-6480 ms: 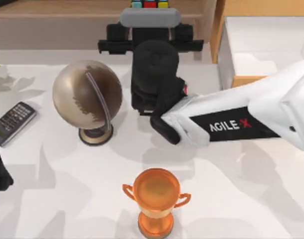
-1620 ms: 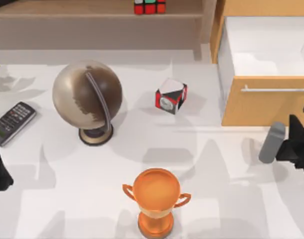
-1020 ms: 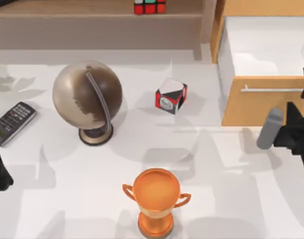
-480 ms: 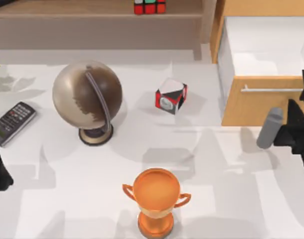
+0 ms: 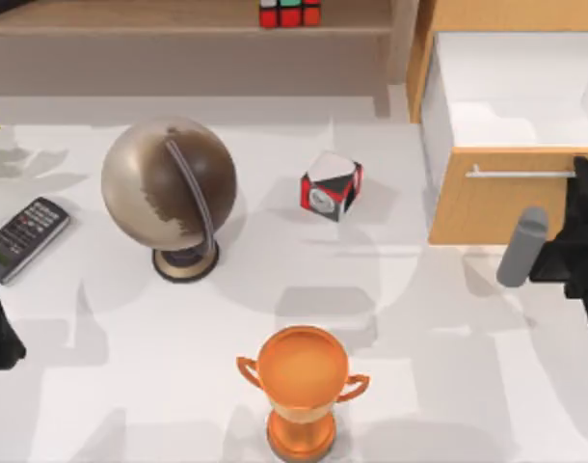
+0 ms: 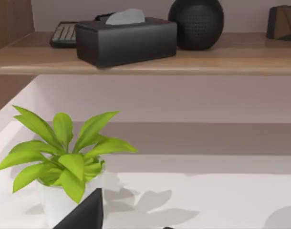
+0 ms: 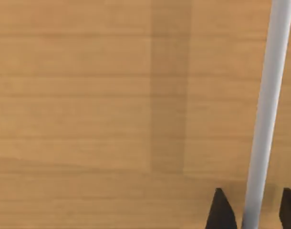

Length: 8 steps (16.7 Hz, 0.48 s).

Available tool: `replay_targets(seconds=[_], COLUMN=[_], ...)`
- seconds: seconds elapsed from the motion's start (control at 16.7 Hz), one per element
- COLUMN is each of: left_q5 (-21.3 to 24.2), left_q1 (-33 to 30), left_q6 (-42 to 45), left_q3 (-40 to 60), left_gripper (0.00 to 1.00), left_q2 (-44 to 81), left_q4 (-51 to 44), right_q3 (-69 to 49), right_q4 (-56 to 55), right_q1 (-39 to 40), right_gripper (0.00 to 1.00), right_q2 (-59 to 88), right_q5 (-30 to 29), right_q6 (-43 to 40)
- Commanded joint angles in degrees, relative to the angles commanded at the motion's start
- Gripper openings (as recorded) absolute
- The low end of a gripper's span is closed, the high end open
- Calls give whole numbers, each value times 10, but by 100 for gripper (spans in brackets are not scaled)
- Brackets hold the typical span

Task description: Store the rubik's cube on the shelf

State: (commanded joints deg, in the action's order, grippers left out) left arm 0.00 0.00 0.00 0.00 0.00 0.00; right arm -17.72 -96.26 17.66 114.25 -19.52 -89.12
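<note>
You see the rubik's cube (image 5: 289,13) cut off by the top edge, the right tool (image 5: 581,253) by the right edge, its fingers hidden.

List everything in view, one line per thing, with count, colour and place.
rubik's cube: one, multicoloured, on the shelf at the top view's far edge
shelf: one, light brown, along the far side
globe: one, bronze-brown, left of centre
dial cube: one, red-black-white, centre
trophy: one, orange, near edge
remote: one, black, left
drawer cabinet: one, orange-tan, right, drawer open
plant: one, green, white pot, below the shelf
tissue box: one, black, on shelf
sphere: one, black, on shelf
left gripper: beside the plant
right gripper: fingers astride the silver handle
</note>
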Motion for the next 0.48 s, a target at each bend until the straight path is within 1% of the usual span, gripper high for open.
replay_targets(seconds=[0.06,0.12,0.48], left_q5=[0,0,0], left_q1=[0,0,0], left_q6=[0,0,0], left_q3=[0,0,0], left_gripper=[100,100,100], left_q2=[0,0,0], left_q4=[0,0,0], right_q3=[0,0,0], right_q4=[0,0,0], right_q1=[0,0,0], right_gripper=[2,0,0], right_q2=[0,0,0], right_q5=[0,0,0], right_q6=[0,0,0])
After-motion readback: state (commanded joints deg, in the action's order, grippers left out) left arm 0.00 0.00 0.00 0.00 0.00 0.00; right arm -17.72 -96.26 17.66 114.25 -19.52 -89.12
